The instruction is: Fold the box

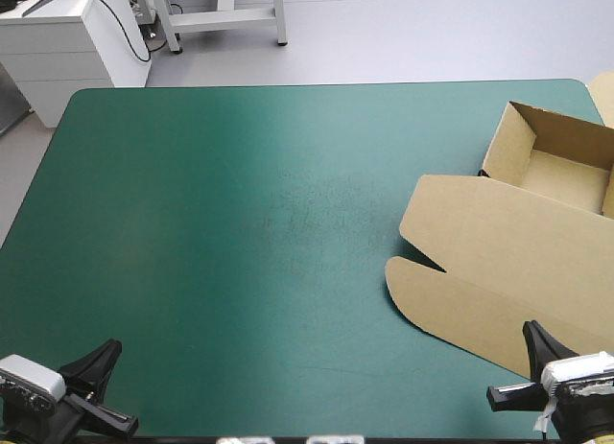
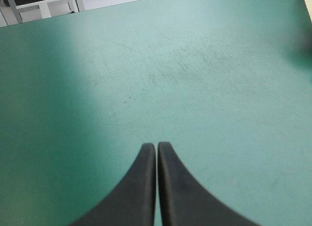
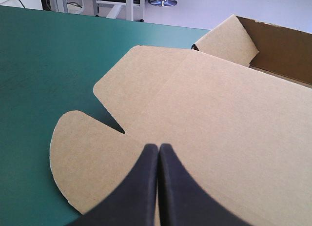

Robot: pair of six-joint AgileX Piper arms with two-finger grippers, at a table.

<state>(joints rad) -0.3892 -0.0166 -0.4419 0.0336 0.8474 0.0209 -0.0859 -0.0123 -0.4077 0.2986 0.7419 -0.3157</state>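
Box (image 1: 523,238) sits at the right side of the worktop (image 1: 221,233), tray walls raised, lid laid flat. Left pincer (image 2: 156,146) and right pincer (image 3: 158,147) are clenched, nothing held. Board is judged light and stiff; the lid's rounded flap (image 3: 85,155) is best gripped by its edge.

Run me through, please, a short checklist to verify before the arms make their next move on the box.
1. Box near an arm: ok, its lid lies under the right gripper.
2. Tray walls raised: ok, they stand at the box's far end.
3. Lid free to fold: ok, it lies flat on the teal-green cover and nothing rests on it.
4. Right gripper ready to grasp: not ok, it is shut and holds nothing.
5. Left gripper placed to help: not ok, it is shut over bare cover, away from the box.
6. Box wholly on the table: cannot tell, its right side runs out of view.
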